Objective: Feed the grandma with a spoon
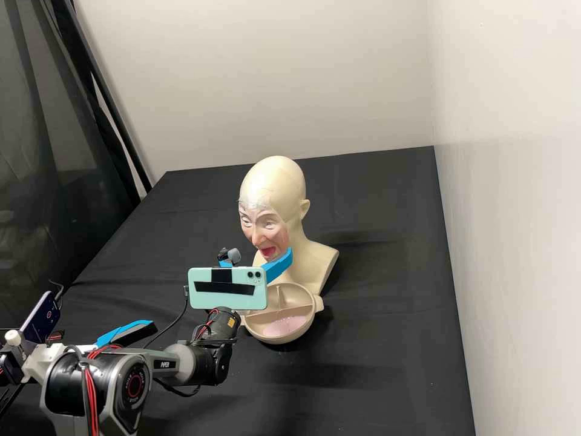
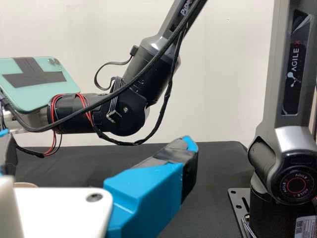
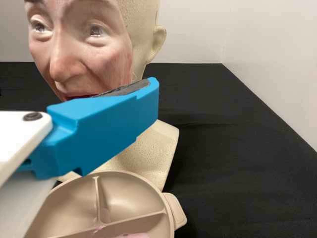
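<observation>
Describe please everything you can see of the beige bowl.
The beige bowl looks like matte plastic: round, shallow, split by raised ridges into compartments, with a small tab handle on the rim. It stands upright on the black bench, close before the mannequin bust. Something pale pink lies in one compartment.

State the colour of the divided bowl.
Beige bowl; it shows best in the high view.

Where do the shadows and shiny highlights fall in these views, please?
High view: the mannequin head casts a soft shadow across the bench toward the wall, and the bowl darkens it under its rim. Left wrist view: an arm's dark joint carries pale sheen. Right wrist view: shadow beside the head's shoulder.
</observation>
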